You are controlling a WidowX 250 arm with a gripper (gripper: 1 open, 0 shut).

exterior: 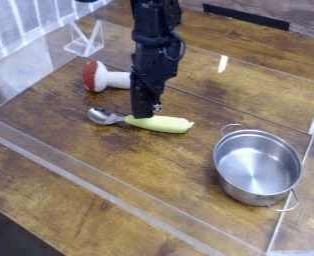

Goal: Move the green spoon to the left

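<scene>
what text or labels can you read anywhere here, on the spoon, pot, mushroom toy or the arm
None: no readable word, number or brand shows in this view.
green spoon: plain handle, no marking.
steel pot: bare metal, no label.
mushroom toy: no print.
gripper and the dark arm above it: nothing legible at this size.

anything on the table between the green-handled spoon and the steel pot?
Nothing. In the camera view, only bare wooden tabletop separates the yellow-green plastic-handled spoon from the round steel pot.
</scene>
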